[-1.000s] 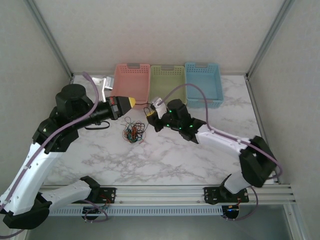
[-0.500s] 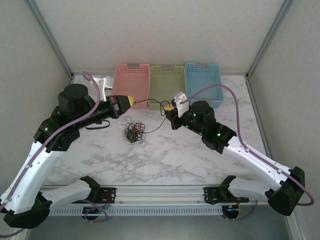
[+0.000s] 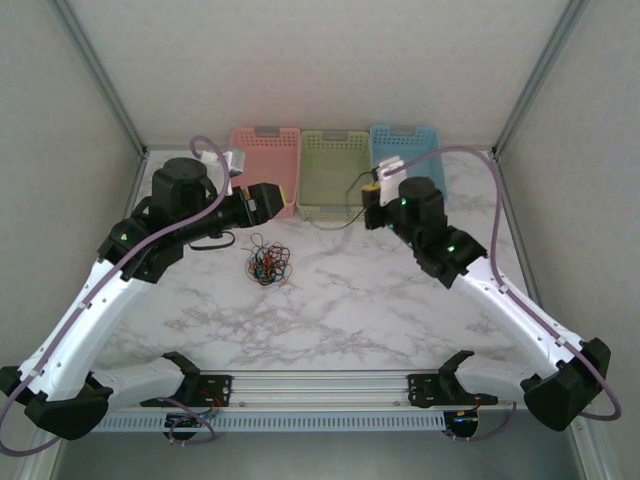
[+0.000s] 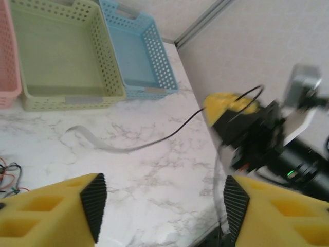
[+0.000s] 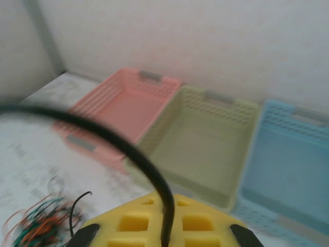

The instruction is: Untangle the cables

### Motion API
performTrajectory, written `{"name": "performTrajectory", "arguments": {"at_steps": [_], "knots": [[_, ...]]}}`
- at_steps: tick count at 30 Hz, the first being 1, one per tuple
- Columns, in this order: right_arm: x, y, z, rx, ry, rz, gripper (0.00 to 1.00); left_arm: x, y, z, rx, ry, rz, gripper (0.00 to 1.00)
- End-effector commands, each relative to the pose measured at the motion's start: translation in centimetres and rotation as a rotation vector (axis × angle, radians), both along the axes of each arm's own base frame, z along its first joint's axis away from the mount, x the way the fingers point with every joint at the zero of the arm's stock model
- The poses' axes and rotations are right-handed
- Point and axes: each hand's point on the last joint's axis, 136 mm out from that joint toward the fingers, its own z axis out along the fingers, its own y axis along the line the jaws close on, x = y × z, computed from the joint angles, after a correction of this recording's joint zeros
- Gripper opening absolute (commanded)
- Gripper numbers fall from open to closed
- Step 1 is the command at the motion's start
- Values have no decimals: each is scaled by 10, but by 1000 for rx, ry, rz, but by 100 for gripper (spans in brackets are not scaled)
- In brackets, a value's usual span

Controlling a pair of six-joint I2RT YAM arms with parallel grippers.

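A tangle of thin black, red-orange and green cables [image 3: 268, 262] lies on the marble table left of centre, also at the lower left of the right wrist view as a tangle [image 5: 36, 226]. My right gripper [image 3: 372, 190] hangs in front of the green basket, shut on one black cable [image 3: 350, 218] that droops to the table. That black cable [image 5: 139, 157] arcs out from between the yellow fingers of the right gripper [image 5: 164, 234]. My left gripper [image 3: 272, 200] is by the pink basket, above the tangle. In its wrist view, the left gripper [image 4: 164, 206] is open and holds nothing.
Three baskets stand in a row at the back: pink [image 3: 265, 133], green [image 3: 335, 135], blue [image 3: 405, 130]. The table left of the pink basket is bare. Walls close in the table on both sides.
My left gripper has let go of the black cable and opened. My right gripper has carried the black cable up and right to the green basket.
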Motion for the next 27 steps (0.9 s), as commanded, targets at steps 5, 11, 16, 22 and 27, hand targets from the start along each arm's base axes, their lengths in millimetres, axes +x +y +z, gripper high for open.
{"name": "performTrajectory", "arguments": {"at_steps": [5,11,16,22,27], "knots": [[52,-67,32,102,40,-264,0,2,17,-2,77,-27,72,79],[106,-106,28,116,87,-459,0,-2,33,-11,145,-26,110,79],[153,-140,12,109,114,-636,0,-5,45,-21,206,-16,132,80],[198,-173,-10,110,158,-782,0,-8,59,-33,272,-5,158,80],[227,-187,-44,74,207,-856,0,-6,65,-44,300,13,168,80]]}}
